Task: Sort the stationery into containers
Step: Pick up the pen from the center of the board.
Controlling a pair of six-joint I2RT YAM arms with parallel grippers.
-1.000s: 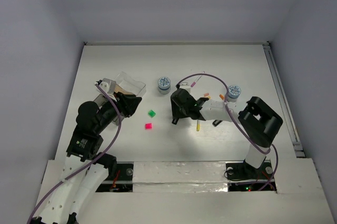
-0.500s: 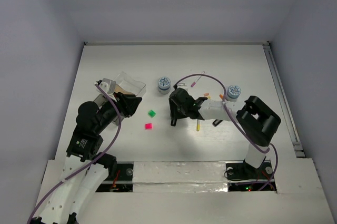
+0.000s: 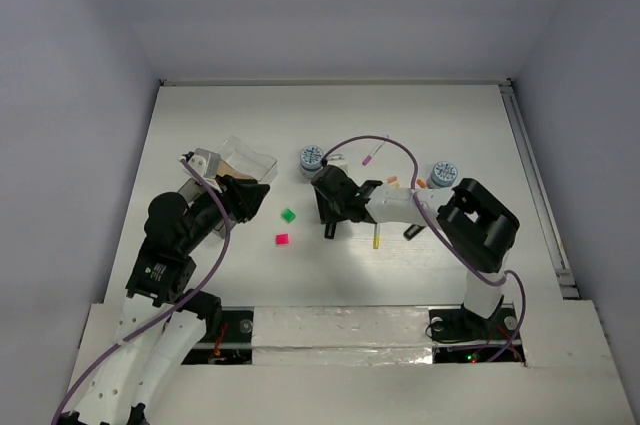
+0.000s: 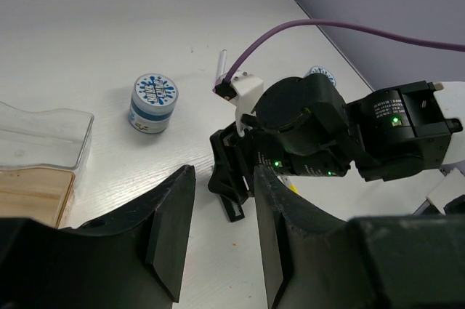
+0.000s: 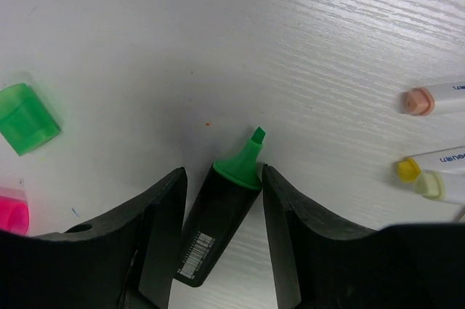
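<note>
Black and stubby, the marker with the bare green chisel tip point(image 3: 329, 231) is the piece I am working. From overhead it sits at the fingertips of the right gripper point(image 3: 331, 217), about mid-way across the white table point(image 3: 470, 125). It is well apart from the cluster of shallow trays point(image 3: 243, 158) on the left, where I judge it belongs. I have the right arm bent low and reaching across so its fingers come down either side of the barrel. The left gripper point(image 3: 255, 197) hangs just beside the trays, probably out of the way or placed for a hand-over. Between marker and trays lie a small green marker cap and a small pink marker cap, with a round blue-and-white jar point(image 3: 311, 160) just beyond, so a straight carry passes over them. A thin white pen with a yellow tip point(image 3: 376, 238) lies near the right wrist.

From the left wrist, my left fingers point(image 4: 171, 229) stand apart with nothing between them, aimed at the right gripper's black housing. The clear plastic tray point(image 4: 43, 134) and the tan tray point(image 4: 29, 196) sit at the frame's left edge, close by.

From the right wrist, the marker slants between the two fingers, tip pointing away. One finger looks to meet the green collar, but bare table shows on the other side. I cannot tell whether the barrel is pinched or merely bracketed. Two white pens, one peach-tipped point(image 5: 418, 100) and one yellow-tipped point(image 5: 408, 169), lie off to the right, near enough that a sideways drag could nudge them.
</note>
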